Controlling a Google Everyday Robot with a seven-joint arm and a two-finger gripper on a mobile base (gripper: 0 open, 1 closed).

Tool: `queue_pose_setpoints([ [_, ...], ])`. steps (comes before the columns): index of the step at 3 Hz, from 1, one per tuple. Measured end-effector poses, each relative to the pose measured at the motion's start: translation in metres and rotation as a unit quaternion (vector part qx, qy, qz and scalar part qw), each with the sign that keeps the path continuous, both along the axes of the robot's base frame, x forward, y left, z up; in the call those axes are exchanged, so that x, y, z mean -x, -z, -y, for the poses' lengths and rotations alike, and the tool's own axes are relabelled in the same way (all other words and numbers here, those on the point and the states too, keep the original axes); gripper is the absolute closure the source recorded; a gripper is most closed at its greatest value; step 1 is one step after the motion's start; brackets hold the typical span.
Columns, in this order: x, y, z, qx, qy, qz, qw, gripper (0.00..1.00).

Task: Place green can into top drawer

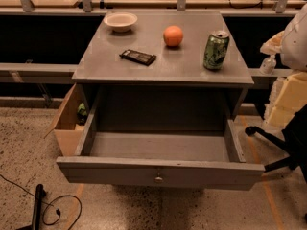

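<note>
The green can (216,51) is standing upright at the upper right of the frame, on the grey worktop (192,68) near its right edge, apart from the orange (173,36) up to its left. The top drawer (158,174) is sitting pulled open across the lower middle. I cannot tell whether the pincer is spread or pressed together.

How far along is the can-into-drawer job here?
Done: the drawer stands pulled open. In hand: not the can; whether the tool is spread or pressed together, I cannot tell. Left: the whole move, since the can stands upright on the cabinet top, right of the orange.
</note>
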State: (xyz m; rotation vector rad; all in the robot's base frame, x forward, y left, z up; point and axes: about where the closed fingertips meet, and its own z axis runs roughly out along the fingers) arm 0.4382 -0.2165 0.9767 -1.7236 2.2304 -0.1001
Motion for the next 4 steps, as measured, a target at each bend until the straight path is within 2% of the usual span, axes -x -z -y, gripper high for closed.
queue_pose_setpoints([
  [1, 0.000, 0.000, 0.000, 0.000, 0.000, 0.000, 1.0000, 0.00],
  [2, -0.014, 0.001, 0.001, -0.023, 0.010, 0.021, 0.9994, 0.00],
  [3, -0.055, 0.010, 0.018, -0.105, 0.044, 0.073, 0.9908, 0.00],
  [4, -0.103, 0.023, 0.034, -0.179, 0.095, 0.122, 0.9715, 0.00],
])
